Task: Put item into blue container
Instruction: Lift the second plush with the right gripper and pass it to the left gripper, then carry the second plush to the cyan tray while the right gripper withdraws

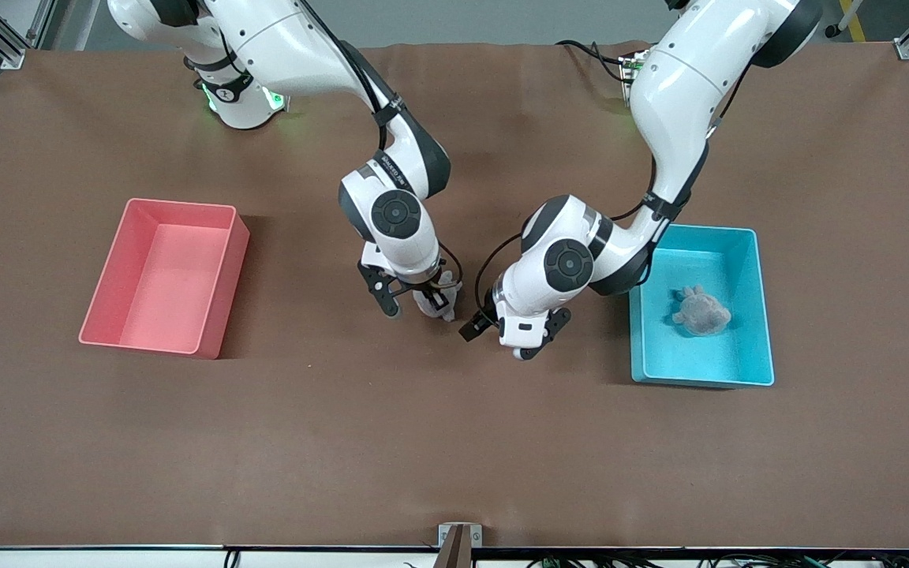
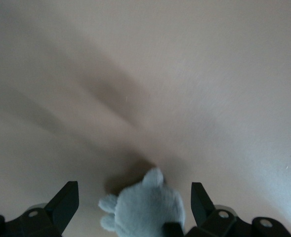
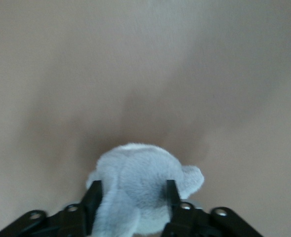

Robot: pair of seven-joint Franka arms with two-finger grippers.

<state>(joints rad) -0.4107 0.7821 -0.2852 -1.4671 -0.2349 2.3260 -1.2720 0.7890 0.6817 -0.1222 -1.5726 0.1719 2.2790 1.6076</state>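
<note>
The item, a pale grey plush toy (image 1: pixel 439 304), sits low at the middle of the brown table. My right gripper (image 1: pixel 419 306) stands around it. In the right wrist view the plush toy (image 3: pixel 135 177) fills the gap of the right gripper (image 3: pixel 132 185), whose fingers are parted partway at its sides, open. My left gripper (image 1: pixel 506 339) hangs wide open beside it, toward the blue container (image 1: pixel 763 315), holding nothing. The left wrist view looks past the left gripper (image 2: pixel 134 186) at the plush toy (image 2: pixel 145 207). The blue container lies at the left arm's end of the table.
A darker grey plush toy (image 1: pixel 701 312) lies inside the blue container. A pink bin (image 1: pixel 107 292) stands with nothing in it toward the right arm's end of the table. Bare brown table stretches between the grippers and the front edge.
</note>
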